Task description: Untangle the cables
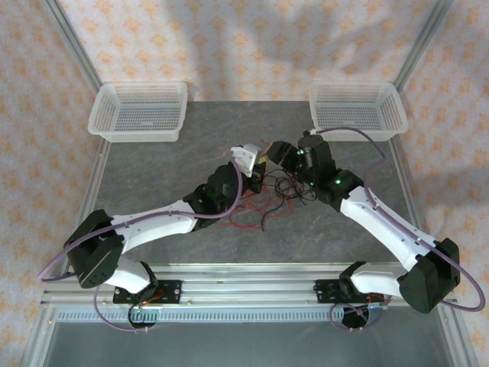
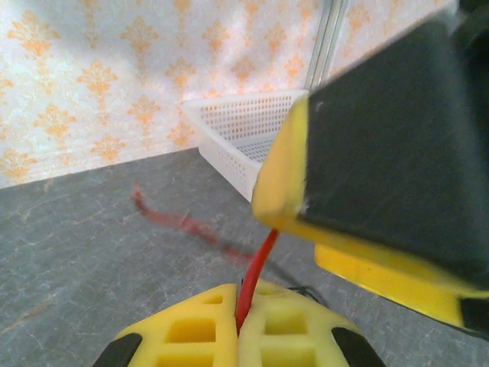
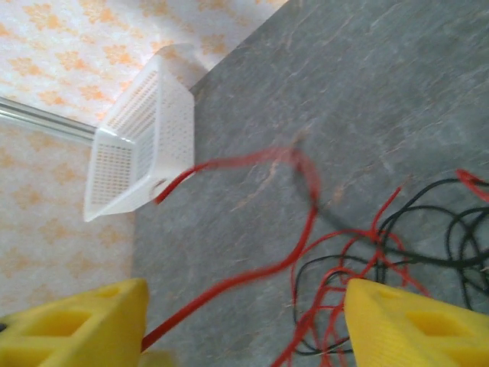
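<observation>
The cables (image 1: 269, 200) are thin red and black wires lying in a loose tangle on the grey table between the two arms. My left gripper (image 2: 241, 297) is shut on one red cable (image 2: 260, 264), which rises from between its yellow fingers towards the right gripper's finger (image 2: 382, 153) close above. From above, the left gripper (image 1: 257, 162) and the right gripper (image 1: 276, 156) nearly meet over the far side of the tangle. My right gripper (image 3: 244, 329) stands open. A blurred red cable (image 3: 229, 287) runs past its left finger (image 3: 76, 325), and the tangle (image 3: 382, 252) lies by the other finger.
Two white mesh baskets stand at the table's far edge, one at the left (image 1: 139, 111) and one at the right (image 1: 357, 109). The right basket (image 2: 244, 138) is close ahead of the left gripper. Aluminium frame posts (image 1: 72, 38) flank the table.
</observation>
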Tool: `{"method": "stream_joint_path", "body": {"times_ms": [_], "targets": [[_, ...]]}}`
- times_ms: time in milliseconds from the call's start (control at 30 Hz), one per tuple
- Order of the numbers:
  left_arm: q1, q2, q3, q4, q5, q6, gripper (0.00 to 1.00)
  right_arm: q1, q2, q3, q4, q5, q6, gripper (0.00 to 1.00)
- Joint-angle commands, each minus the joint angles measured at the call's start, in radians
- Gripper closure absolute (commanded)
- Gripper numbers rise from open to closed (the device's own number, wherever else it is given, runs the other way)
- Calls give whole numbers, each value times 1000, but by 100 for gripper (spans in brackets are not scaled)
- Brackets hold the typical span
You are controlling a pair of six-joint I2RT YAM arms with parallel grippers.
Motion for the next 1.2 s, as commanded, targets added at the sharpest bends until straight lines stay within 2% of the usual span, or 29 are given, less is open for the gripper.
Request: {"method": "stream_joint_path", "body": {"times_ms": [0, 133, 267, 433, 567, 667, 933, 1067, 1167], "targets": [[0, -92, -6, -28, -44, -16, 100, -5, 13, -31, 50, 97, -17, 27], [0, -151, -11, -62, -61, -24, 100, -10, 64, -68, 100, 114, -29, 24], [0, -190, 8, -84, -72, -25, 100, -12, 139, -117, 167, 71, -26, 28], [0, -219, 43, -99, -77, -18, 100, -12, 231, -199, 267, 39, -11, 43], [0, -238, 73, -115, -95, -4, 100, -13, 295, -246, 317, 51, -19, 59], [1, -252, 93, -128, -110, 8, 100, -15, 320, -284, 351, 70, -29, 63], [1, -274, 119, -130, -138, 12, 100, -30, 328, -391, 385, 101, -57, 64], [1, -278, 117, -123, -158, -6, 100, -30, 261, -412, 350, 63, -74, 63], [2, -277, 111, -115, -172, -27, 100, -30, 165, -393, 289, -7, -53, 58]]}}
